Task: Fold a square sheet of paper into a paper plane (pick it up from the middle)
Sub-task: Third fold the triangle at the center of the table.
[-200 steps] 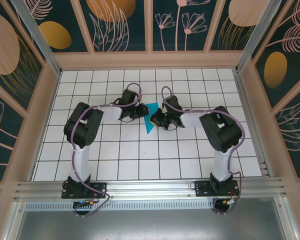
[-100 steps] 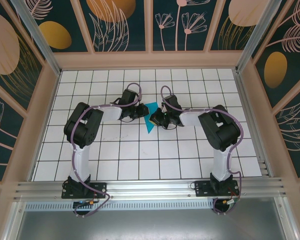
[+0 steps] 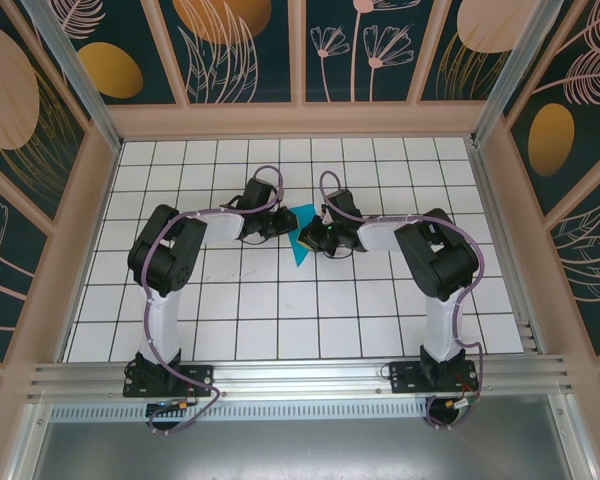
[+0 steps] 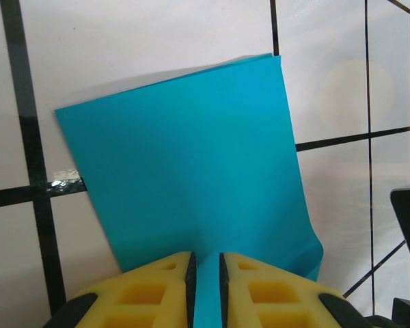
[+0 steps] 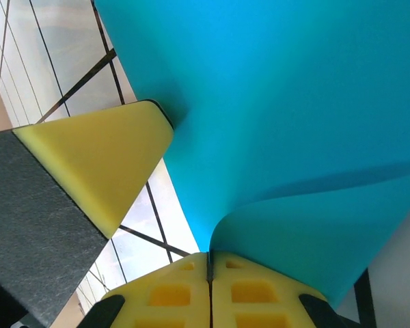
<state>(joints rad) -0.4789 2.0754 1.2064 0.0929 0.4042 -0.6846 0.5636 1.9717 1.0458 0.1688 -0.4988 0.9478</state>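
The square sheet of paper (image 3: 301, 242) is teal, folded into layers, and lies mid-table between both grippers. My left gripper (image 3: 283, 223) comes in from the left. Its yellow fingers stand a narrow gap apart, tips down on the flat sheet (image 4: 191, 171), with teal showing in the gap (image 4: 205, 263). My right gripper (image 3: 309, 238) is shut on an edge of the paper (image 5: 294, 102) and holds that flap up so it curls over the fingertips (image 5: 209, 258). In the right wrist view one left fingertip (image 5: 102, 164) presses on the sheet beside the curl.
The table is a white surface (image 3: 280, 310) with a black grid, walled by a wooden frame (image 3: 300, 120) at the back and sides. An aluminium rail (image 3: 300, 375) runs along the near edge by the arm bases.
The right arm has edged slightly to the left. The paper and the left gripper stay where they were.
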